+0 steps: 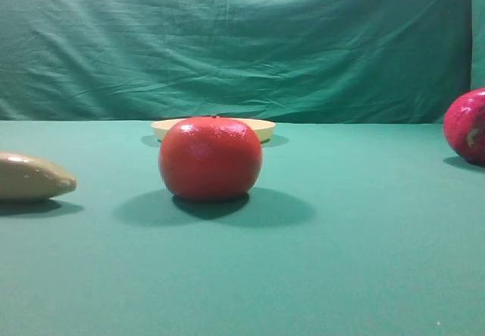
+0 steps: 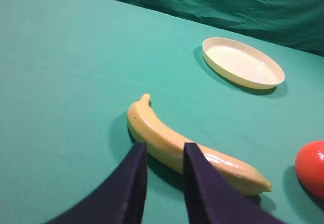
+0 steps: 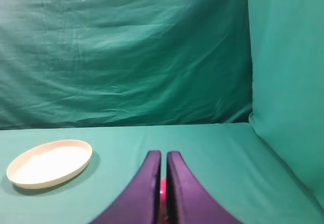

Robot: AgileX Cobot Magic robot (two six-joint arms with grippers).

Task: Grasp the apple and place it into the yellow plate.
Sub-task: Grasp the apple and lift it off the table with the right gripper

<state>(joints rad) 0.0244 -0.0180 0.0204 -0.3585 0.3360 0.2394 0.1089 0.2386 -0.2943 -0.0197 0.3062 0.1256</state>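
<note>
1. Toward the right edge of the table (image 1: 364, 275), the apple (image 1: 466, 126) sits on the green cloth, cut off by the border of the exterior high view; it is glossy magenta-pink with a pale patch.
2. Near the far edge, at the middle, lies the yellow plate (image 1: 261, 129), with nothing in it. It is half hidden in that view behind the orange-red fruit (image 1: 211, 158), which stands in front of it and well apart from the apple.
3. By the left edge lies a banana (image 2: 187, 150), with the left gripper (image 2: 164, 155) hovering above it, its dark fingers a narrow gap apart and nothing between them.
4. The right gripper (image 3: 163, 159) has its fingers drawn together, only a thin slit left. A sliver of pink shows low in that slit, which is probably the apple below or just ahead, though too little shows to be sure.
5. The step in hand appears to be the very start: the apple is not grasped and the plate is unfilled.
6. The next move calls for the right gripper to spread its fingers wide enough for the apple, settle around its widest part and close firmly, since the glossy round skin may slip.
7. The carry then runs left and toward the far edge, and should pass clear of the orange-red fruit before lowering into the plate.
</note>
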